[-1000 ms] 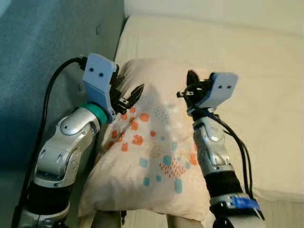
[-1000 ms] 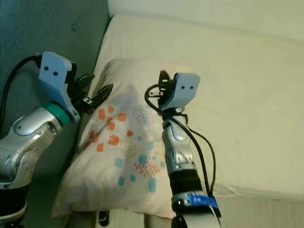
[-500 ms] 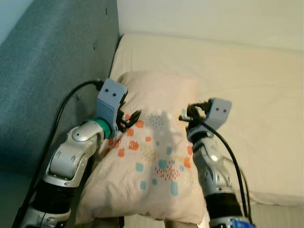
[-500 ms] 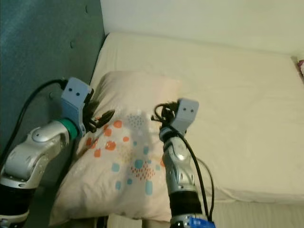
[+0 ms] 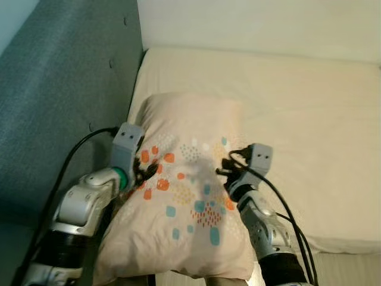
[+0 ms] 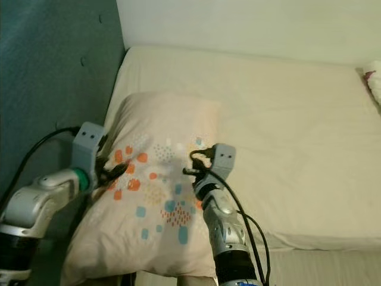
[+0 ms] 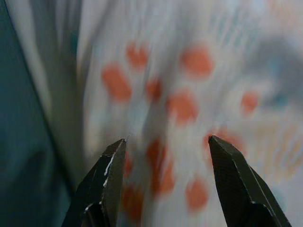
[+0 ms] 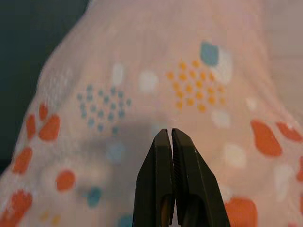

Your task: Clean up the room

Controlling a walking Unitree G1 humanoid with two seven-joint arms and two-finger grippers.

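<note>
A cream pillow (image 5: 184,196) with orange and blue spots lies on the bed against the teal headboard, its near end reaching past the mattress's front edge. My left gripper (image 5: 146,173) is at the pillow's left side, open, its fingers (image 7: 113,165) spread just over the spotted fabric. My right gripper (image 5: 221,170) hovers over the pillow's right half, shut, with nothing between its fingers (image 8: 161,151). The right wrist view looks down the closed fingers at the pillow (image 8: 142,80).
A bare cream mattress (image 5: 309,119) stretches to the right and back to a pale wall (image 5: 256,24). The teal padded headboard (image 5: 59,89) runs along the left. A white bundle with a red mark (image 6: 373,74) lies at the bed's far right edge.
The camera has pulled up and back, so more of the bed shows. Both grippers have come down from the pillow's far end to about its middle, closer to the fabric.
</note>
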